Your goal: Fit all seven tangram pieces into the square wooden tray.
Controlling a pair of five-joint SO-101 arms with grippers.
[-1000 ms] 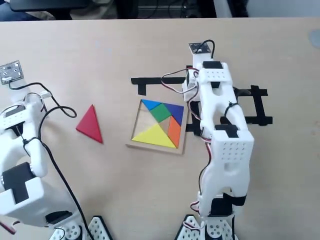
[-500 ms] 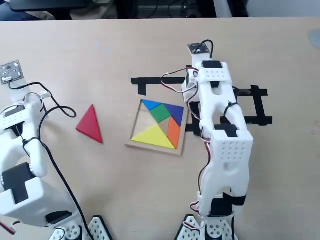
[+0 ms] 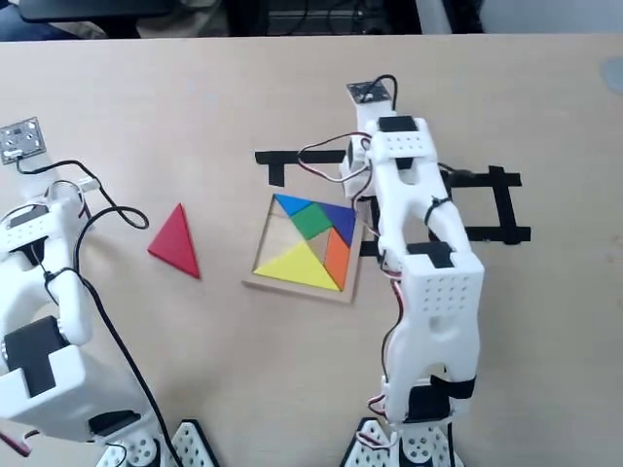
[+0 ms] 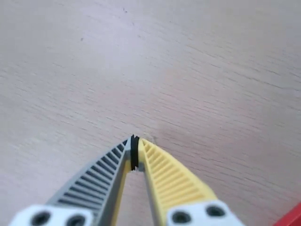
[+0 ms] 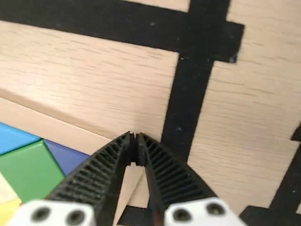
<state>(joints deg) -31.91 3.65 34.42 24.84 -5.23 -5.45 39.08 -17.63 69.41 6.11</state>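
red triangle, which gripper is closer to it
Left. The left gripper is close beside the red triangle; the right gripper is past the wooden tray, at its far corner.

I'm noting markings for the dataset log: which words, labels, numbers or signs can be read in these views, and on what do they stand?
No readable text in any view.
The wooden tray, the pieces in it and the red triangle: plain, no print.
The black tape on the table: lines and corners, not characters.
The circuit board by an arm: any print is too small to read.
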